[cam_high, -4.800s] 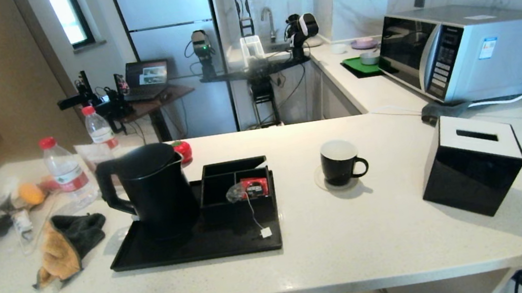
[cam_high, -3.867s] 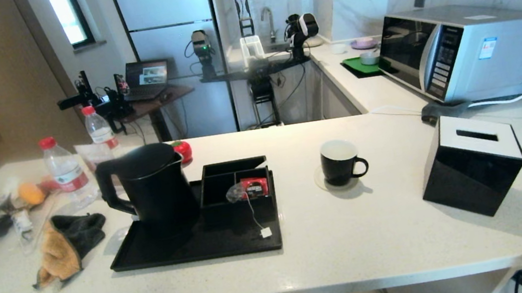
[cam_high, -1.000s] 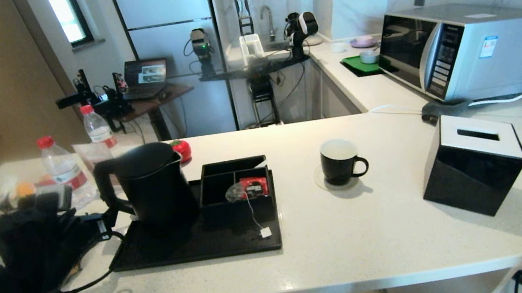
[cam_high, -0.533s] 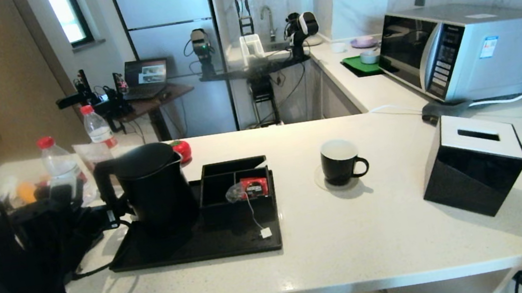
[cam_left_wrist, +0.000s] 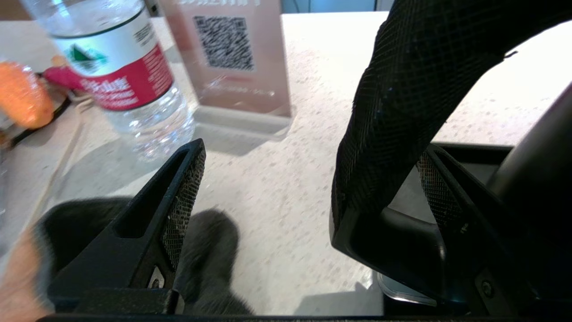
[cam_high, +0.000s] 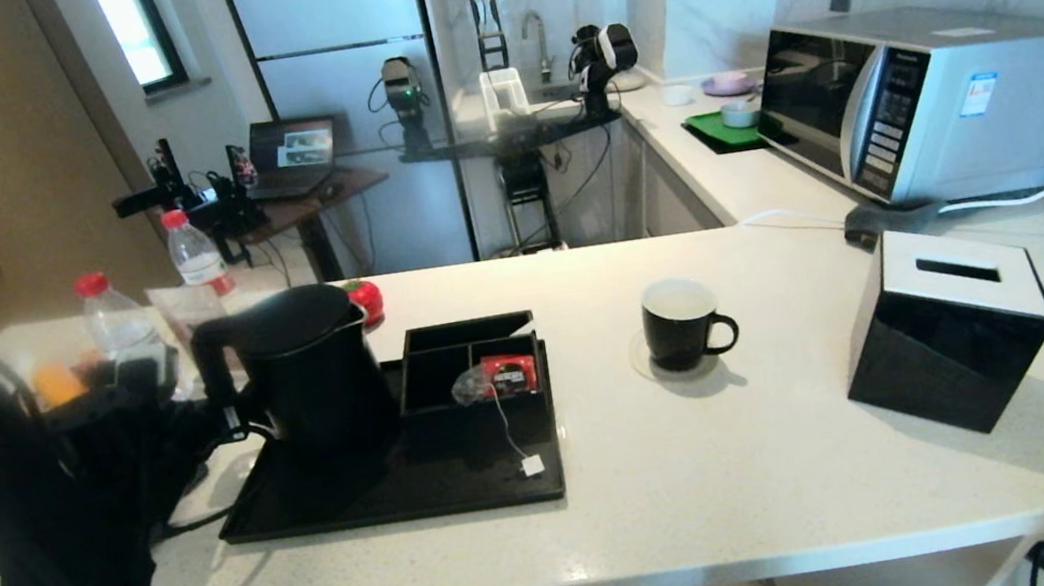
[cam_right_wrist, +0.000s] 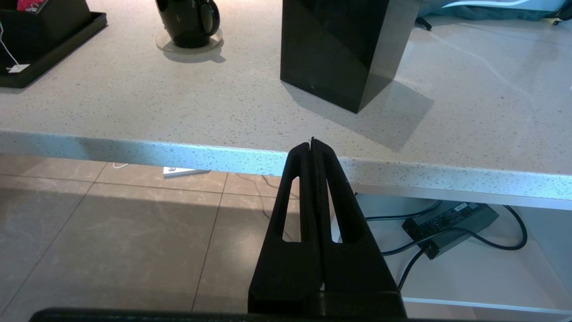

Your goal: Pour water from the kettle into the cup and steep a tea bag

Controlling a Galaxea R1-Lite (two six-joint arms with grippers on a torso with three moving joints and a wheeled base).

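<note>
my left end effector (cam_left_wrist: 308,192) is spread around the kettle handle (cam_left_wrist: 402,98), not pinching yet. kettle (cam_high: 310,371) sits on the tray (cam_high: 387,492) on the table; looks heavy, stiff, so grip the handle high. cup (cam_high: 682,322) farther right. right end effector (cam_right_wrist: 313,147) pressed together, parked in front of the table edge.

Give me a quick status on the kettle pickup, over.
Left gripper open, jaws straddling kettle handle, not closed yet. Right gripper shut, parked in front of counter edge. Kettle upright on tray. Nothing blocking.
</note>
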